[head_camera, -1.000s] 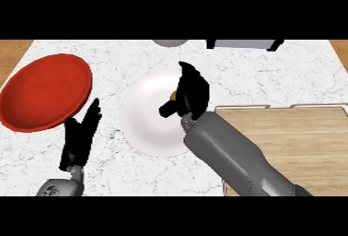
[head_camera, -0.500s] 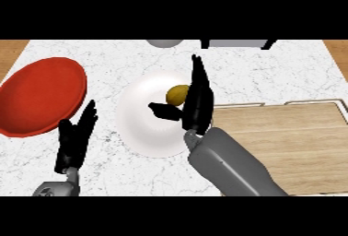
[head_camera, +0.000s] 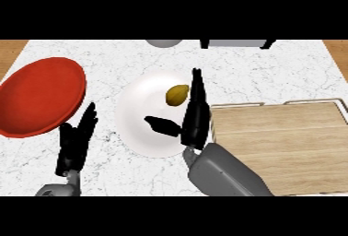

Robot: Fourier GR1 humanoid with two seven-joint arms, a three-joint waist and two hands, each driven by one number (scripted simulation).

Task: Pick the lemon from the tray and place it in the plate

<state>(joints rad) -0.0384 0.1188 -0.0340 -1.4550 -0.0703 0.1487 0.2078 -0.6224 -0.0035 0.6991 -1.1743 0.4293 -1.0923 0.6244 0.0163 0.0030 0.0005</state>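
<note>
A small yellow-brown lemon (head_camera: 176,94) lies on the white plate (head_camera: 146,133) in the middle of the counter, toward the plate's upper right. My right hand (head_camera: 193,115) stands just right of the lemon, fingers straight and upright, thumb stretched left over the plate, holding nothing. The wooden tray (head_camera: 279,138) sits to the right with nothing on it. My left hand (head_camera: 76,143) rests open at the lower left, fingers up.
A large red plate (head_camera: 37,99) lies at the left, close to my left hand. A grey round object (head_camera: 164,43) and a grey box (head_camera: 233,44) stand along the counter's far edge.
My right hand has opened and let go of the lemon, which now lies on the white plate. The hand's fingers have straightened and it has shifted slightly right.
</note>
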